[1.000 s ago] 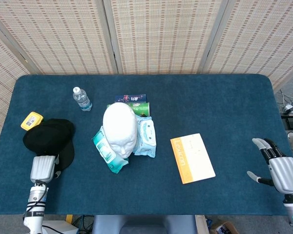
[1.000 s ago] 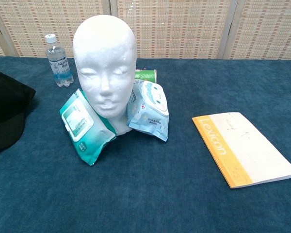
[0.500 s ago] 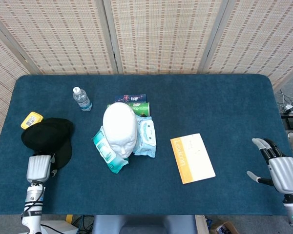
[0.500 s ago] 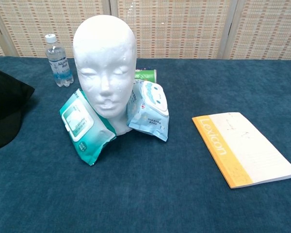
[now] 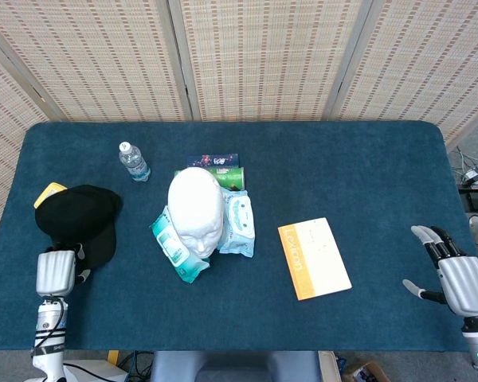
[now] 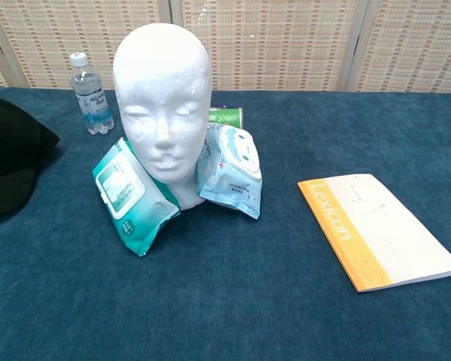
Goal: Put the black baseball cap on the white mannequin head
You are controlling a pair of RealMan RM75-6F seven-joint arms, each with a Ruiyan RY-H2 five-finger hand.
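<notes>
This looks like a lab or test bench set up for robot trials rather than a home: a table (image 5: pixel 366 175) covered in dark blue cloth, woven folding screens (image 5: pixel 255 56) closing off the back, and cables (image 5: pixel 472 171) trailing at the right edge (props laid out loosely on the cloth).

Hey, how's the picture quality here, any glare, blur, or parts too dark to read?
Head view: even light, sharp, no glare; the black cap shows almost no detail. Chest view: the mannequin head is bright but its features read; cap cut off at the left edge.
</notes>
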